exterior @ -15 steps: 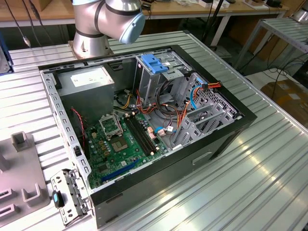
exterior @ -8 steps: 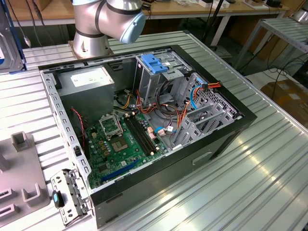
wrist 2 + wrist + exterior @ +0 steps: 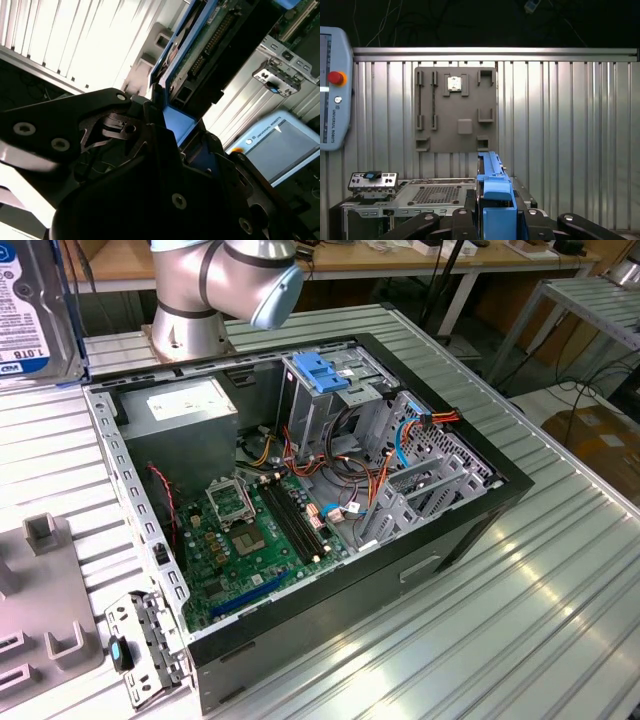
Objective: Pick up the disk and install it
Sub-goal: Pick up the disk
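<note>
A robotics lab or workshop: a ribbed aluminium worktop (image 3: 540, 610) carries an opened black desktop computer case (image 3: 330, 625) beside a grey robot arm base (image 3: 190, 325), with a grey teach pendant (image 3: 332, 100) nearby and wooden benches (image 3: 400, 262) behind.

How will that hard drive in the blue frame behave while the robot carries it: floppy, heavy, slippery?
Probably stiff: the hard drive is a metal slab and stands straight in the gripper. Likely heavy for its size. Its blue frame looks like smooth plastic, so it might slip slightly.

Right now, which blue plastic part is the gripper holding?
The frame edging the disk, clamped in the gripper; the blue cap on the cage sits inside the open case.
</note>
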You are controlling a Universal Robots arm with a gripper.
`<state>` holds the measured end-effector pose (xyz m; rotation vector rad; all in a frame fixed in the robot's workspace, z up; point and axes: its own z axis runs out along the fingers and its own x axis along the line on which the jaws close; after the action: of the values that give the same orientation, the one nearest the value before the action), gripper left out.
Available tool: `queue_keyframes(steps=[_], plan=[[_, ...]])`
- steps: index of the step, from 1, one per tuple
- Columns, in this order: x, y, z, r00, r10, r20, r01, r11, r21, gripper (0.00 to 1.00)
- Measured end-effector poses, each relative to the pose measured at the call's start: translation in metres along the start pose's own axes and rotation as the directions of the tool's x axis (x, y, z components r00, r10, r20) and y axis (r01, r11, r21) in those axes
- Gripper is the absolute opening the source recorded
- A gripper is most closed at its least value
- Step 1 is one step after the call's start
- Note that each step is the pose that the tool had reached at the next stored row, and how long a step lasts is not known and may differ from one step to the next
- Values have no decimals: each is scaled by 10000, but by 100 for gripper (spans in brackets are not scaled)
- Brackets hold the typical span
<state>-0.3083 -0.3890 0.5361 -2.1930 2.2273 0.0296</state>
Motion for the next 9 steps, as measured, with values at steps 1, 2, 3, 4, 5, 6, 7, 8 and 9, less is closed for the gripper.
queue_keyframes(steps=[1, 2, 3, 4, 5, 6, 7, 8, 9], plan=[[-1, -46, 0, 10000, 0, -1, 0, 10000, 0, 37], [-1, -79, 0, 10000, 0, 0, 0, 10000, 0, 37], [-2, -106, 0, 10000, 0, 0, 0, 10000, 0, 37], [-2, -141, 0, 10000, 1, -1, -1, 10000, 0, 37], [-2, -165, 0, 10000, 1, 0, -1, 10000, 0, 37], [-3, -194, 0, 10000, 0, 0, 0, 10000, 0, 37], [-3, -218, 0, 10000, 0, 0, 0, 10000, 1, 37], [-3, -246, -1, 10000, 0, -1, 0, 10000, 0, 37], [-4, -271, -1, 10000, 0, -1, 0, 10000, 0, 37]])
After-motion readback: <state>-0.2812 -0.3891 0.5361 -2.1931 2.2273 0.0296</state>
